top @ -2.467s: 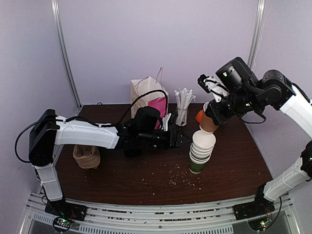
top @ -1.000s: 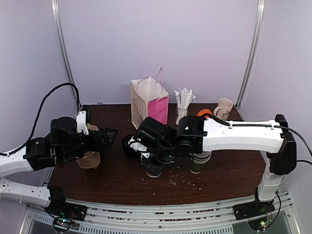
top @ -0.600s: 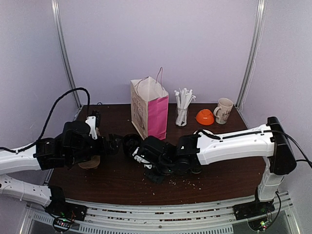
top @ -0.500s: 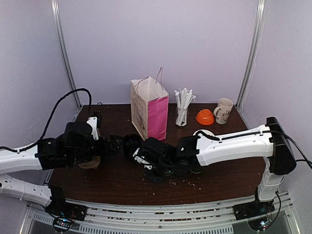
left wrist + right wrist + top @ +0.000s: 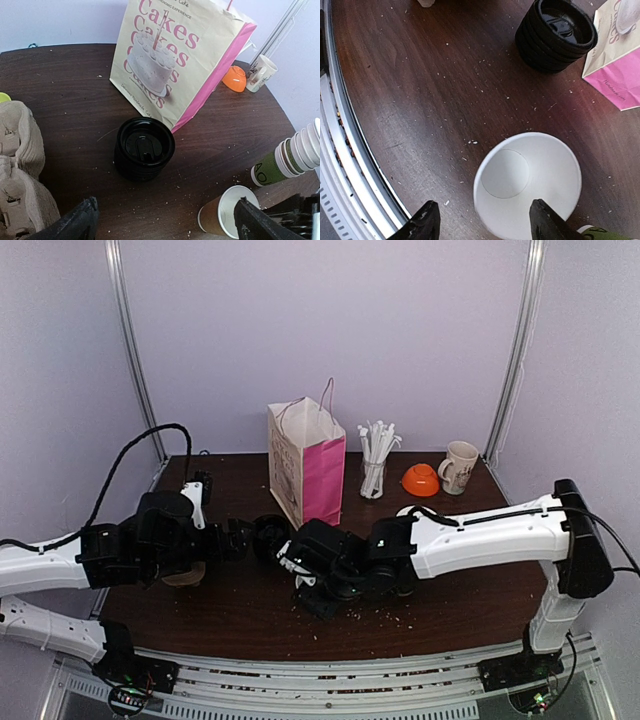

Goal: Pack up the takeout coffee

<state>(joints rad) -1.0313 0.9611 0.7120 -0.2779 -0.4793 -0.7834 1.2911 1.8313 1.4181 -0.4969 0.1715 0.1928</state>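
Observation:
The takeout coffee cup [image 5: 527,182], a brown paper cup, white inside and with no lid on it, stands upright on the table. The left wrist view shows its brown side [image 5: 214,221]. My right gripper [image 5: 483,202] hovers open right over it, the near rim between the fingers and one finger in front of the cup's mouth. A stack of black dome lids [image 5: 144,148] sits just beyond, beside the cake bag [image 5: 170,55]. My left gripper [image 5: 167,200] is open and holds nothing, a little short of the lids. In the top view both grippers [image 5: 238,537] [image 5: 312,592] meet near the lids [image 5: 268,534].
A stack of white-and-green paper cups [image 5: 295,155] stands right of the brown cup. The cardboard cup carrier [image 5: 20,175] is at the left. A jar of straws [image 5: 374,465], an orange bowl [image 5: 420,480] and a beige mug [image 5: 460,466] line the back. Crumbs dot the table.
The right arm swung down from the cup stack to the table near the lids, and its jaws have just come apart. The left arm drew back to the left, opening wider.

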